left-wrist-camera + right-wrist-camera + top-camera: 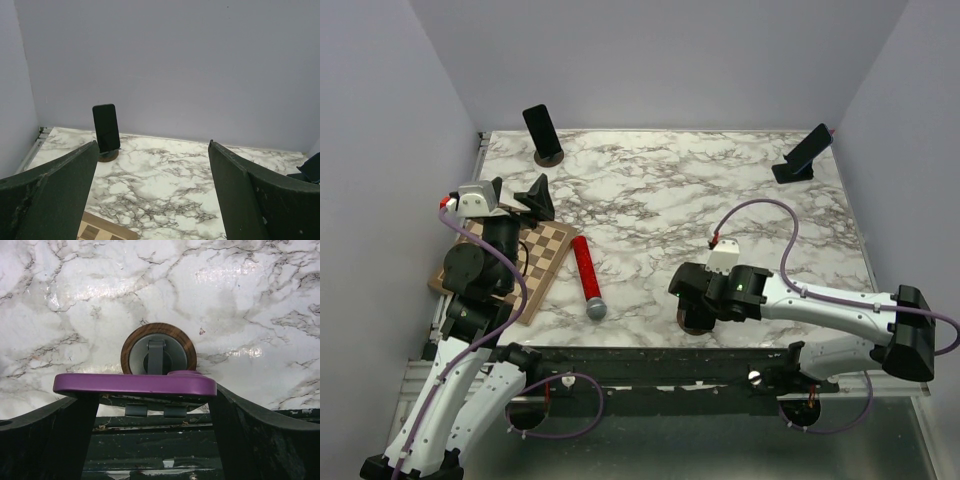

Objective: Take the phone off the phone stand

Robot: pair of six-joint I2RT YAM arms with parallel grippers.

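Right fingers (pixel 55 440): starting to close around the purple flat phone (pixel 135 384), one finger at each side.
Phone: thin edge toward the wrist camera, short axis level and running finger to finger, just in front of the round wooden stand with grey cradle (pixel 158 355). Contact with the stand cannot be told.
Left fingers (pixel 50 195): spread wide, holding nothing, well left of the stand, above a wooden chessboard (pixel 542 262).
Red-handled microphone (pixel 587 276): left of the stand, lying on the white marble bench (pixel 650 190).

Marble tabletop (pixel 660 200). Far-left corner: black phone (pixel 542 130) upright on round stand (pixel 549 157). Far-right corner: dark phone (pixel 810 147) tilted on black stand (pixel 792 172). Left edge: wooden chessboard (pixel 548 252). Just beside it: microphone (pixel 588 277), red handle, grey head toward near edge.
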